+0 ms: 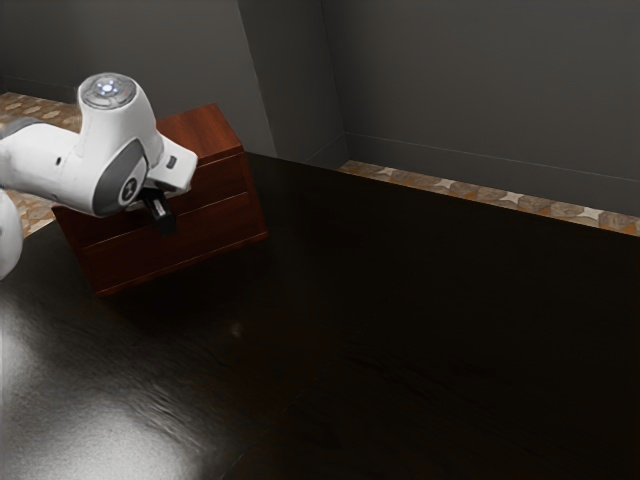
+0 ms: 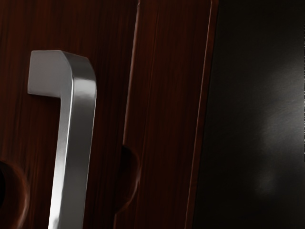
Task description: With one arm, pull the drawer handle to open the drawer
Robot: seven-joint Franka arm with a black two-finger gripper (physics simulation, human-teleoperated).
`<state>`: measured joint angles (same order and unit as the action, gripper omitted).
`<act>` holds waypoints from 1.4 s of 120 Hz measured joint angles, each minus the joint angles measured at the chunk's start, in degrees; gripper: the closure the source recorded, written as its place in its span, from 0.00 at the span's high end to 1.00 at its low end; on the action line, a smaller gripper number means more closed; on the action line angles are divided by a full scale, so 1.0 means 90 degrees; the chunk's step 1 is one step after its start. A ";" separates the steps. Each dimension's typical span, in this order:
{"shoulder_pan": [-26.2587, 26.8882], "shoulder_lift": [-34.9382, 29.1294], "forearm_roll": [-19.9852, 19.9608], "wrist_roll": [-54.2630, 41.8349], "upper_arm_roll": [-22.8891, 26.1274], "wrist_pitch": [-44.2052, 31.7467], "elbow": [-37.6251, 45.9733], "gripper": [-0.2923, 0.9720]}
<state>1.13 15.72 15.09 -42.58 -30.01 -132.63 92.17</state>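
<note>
A red-brown cabinet (image 1: 215, 215) stands on the dark table (image 1: 400, 330), toward the exterior view's left and close to the table's far edge. The white arm (image 1: 90, 165) comes in from that left and holds the black gripper (image 1: 160, 218) right against the cabinet's front, about where a seam crosses it. Whether the gripper is clenched or released cannot be told. In the wrist view a silver handle (image 2: 71, 143) lies just under the hand, a bar bent at one end and standing off a wooden drawer (image 2: 28, 28). A seam parts that drawer from a second panel (image 2: 167, 119), which borders the table
</note>
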 joint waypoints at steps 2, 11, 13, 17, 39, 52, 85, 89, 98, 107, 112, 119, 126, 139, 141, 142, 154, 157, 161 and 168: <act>-0.0009 0.0023 -0.0002 -0.0001 0.0020 0.0001 -0.0032 0.77; -0.0175 0.0097 -0.0005 -0.0006 0.0235 0.0007 -0.0122 0.77; -0.0198 0.0111 -0.0006 -0.0007 0.0264 0.0009 -0.0139 0.77; -0.0226 0.0130 -0.0008 -0.0009 0.0304 0.0012 -0.0162 0.77; -0.0343 0.0265 -0.0048 -0.0018 0.0397 0.0027 -0.0276 0.77; -0.0440 0.0343 -0.0075 -0.0023 0.0502 0.0042 -0.0351 0.77; -0.0460 0.0364 -0.0128 -0.0030 0.0540 0.0098 -0.0323 0.77; -0.0476 0.0351 -0.0164 -0.0030 0.0541 0.0127 -0.0317 0.77; -0.0492 0.0328 -0.0217 -0.0032 0.0545 0.0200 -0.0311 0.77; -0.0495 0.0289 -0.0250 -0.0033 0.0571 0.0262 -0.0304 0.76; -0.0495 0.0269 -0.0260 -0.0033 0.0581 0.0296 -0.0296 0.76; -0.0496 0.0216 -0.0271 -0.0034 0.0609 0.0336 -0.0265 0.76; -0.0497 0.0142 -0.0277 -0.0034 0.0642 0.0370 -0.0207 0.75; -0.0495 0.0003 -0.0281 -0.0035 0.0667 0.0422 -0.0068 0.76; -0.0495 -0.0016 -0.0281 -0.0035 0.0670 0.0428 -0.0042 0.77; -0.0495 -0.0027 -0.0281 -0.0035 0.0672 0.0431 -0.0030 0.77; -0.0498 -0.0200 -0.0277 -0.0036 0.0726 0.0456 0.0158 0.76; -0.0495 -0.0244 -0.0277 -0.0036 0.0738 0.0461 0.0205 0.77; -0.0499 -0.0292 -0.0278 -0.0037 0.0760 0.0467 0.0260 0.77; -0.0494 -0.0360 -0.0275 -0.0037 0.0795 0.0475 0.0326 0.77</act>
<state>-3.31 12.48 12.61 -42.91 -22.86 -128.36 95.10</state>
